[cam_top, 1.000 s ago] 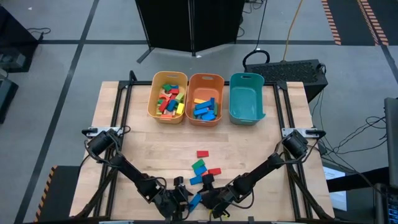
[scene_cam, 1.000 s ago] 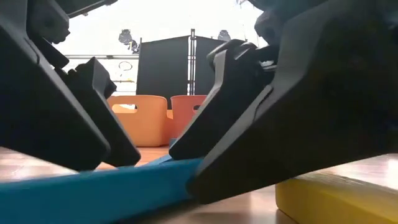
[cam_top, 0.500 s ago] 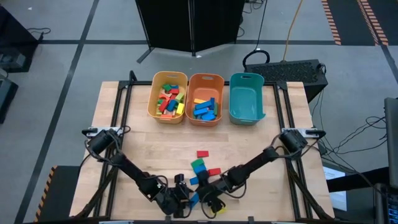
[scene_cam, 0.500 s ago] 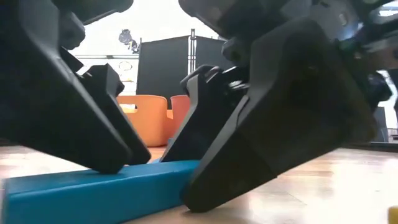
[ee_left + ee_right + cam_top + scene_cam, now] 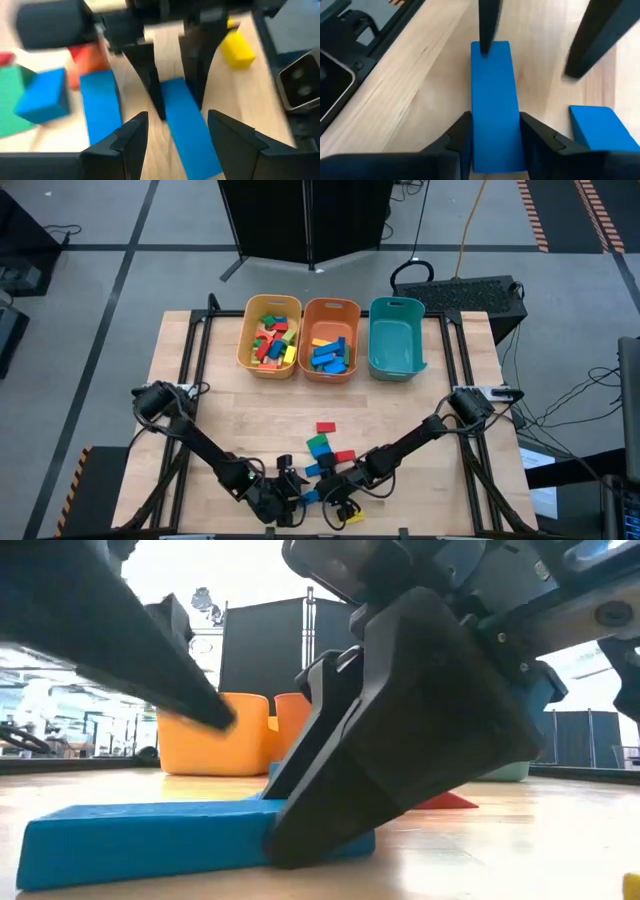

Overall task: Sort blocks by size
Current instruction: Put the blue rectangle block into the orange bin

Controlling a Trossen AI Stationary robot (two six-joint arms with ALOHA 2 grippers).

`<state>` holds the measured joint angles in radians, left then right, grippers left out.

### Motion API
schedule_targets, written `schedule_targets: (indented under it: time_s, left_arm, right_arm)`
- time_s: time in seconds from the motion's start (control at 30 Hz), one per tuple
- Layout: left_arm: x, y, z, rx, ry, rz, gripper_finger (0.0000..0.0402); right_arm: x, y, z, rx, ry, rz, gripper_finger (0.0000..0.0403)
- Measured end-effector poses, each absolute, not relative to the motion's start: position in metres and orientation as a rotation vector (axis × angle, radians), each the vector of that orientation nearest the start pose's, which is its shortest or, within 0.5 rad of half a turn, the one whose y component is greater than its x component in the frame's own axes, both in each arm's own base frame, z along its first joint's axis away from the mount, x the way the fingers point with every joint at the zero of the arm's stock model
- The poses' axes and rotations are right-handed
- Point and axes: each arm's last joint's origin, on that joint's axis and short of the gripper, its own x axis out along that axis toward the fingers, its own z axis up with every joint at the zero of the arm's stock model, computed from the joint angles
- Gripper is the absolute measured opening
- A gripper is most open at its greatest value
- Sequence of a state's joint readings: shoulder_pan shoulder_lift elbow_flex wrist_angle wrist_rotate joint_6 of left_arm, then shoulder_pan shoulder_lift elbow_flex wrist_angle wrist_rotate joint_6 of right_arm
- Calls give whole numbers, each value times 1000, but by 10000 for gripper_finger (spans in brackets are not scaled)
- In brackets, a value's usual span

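A long blue bar (image 5: 491, 95) lies flat on the table near its front edge, between my two grippers. My right gripper (image 5: 492, 139) is shut on the bar's end nearest to it, and shows in the low view (image 5: 330, 830) at the bar's right end. My left gripper (image 5: 177, 135) is open, its fingers hanging above the bar's other end and clear of it. Loose blocks lie just behind: another blue bar (image 5: 100, 107), a blue cube (image 5: 45, 100), a green block (image 5: 320, 445) and two red ones (image 5: 326, 427); a yellow one (image 5: 235, 47) lies to the right, near the front edge. My right gripper pinches the bar's two long sides (image 5: 479, 131) between its two fingers, at the end nearest my right arm. The fingers slant down from the table's right and lie along the bar. The bar rests flat on the table.
At the far edge stand three bins: a yellow one (image 5: 246, 330) and an orange one (image 5: 331, 304), both with blocks inside, and a teal one (image 5: 397, 305). Bare wood lies between the bins and the loose blocks. The table's front edge is close behind both grippers.
My right gripper has swung toward the table's left and now has the blue bar's end between its fingers. My left gripper, whose finger rested on the bar's top, has risen clear of it. The bar, tilted a second ago, now lies flat.
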<state>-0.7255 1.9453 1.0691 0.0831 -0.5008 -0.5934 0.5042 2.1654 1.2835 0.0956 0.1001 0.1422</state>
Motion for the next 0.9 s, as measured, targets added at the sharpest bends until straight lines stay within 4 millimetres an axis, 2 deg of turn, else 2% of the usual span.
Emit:
schedule_targets:
  time_s: [0.2, 0.3, 0.47, 0.9]
  left_arm:
    - [285, -249, 156, -78, 655, -41, 206]
    - [281, -250, 155, -60, 680, -40, 206]
    - [278, -247, 152, -70, 714, -3, 206]
    - [286, -239, 155, -24, 672, 73, 206]
  right_arm:
    - [381, 213, 106, -137, 750, 197, 121]
    - [376, 215, 114, -174, 730, 130, 132]
    - [370, 219, 141, -190, 670, 95, 121]
    - [365, 223, 148, -189, 672, 100, 123]
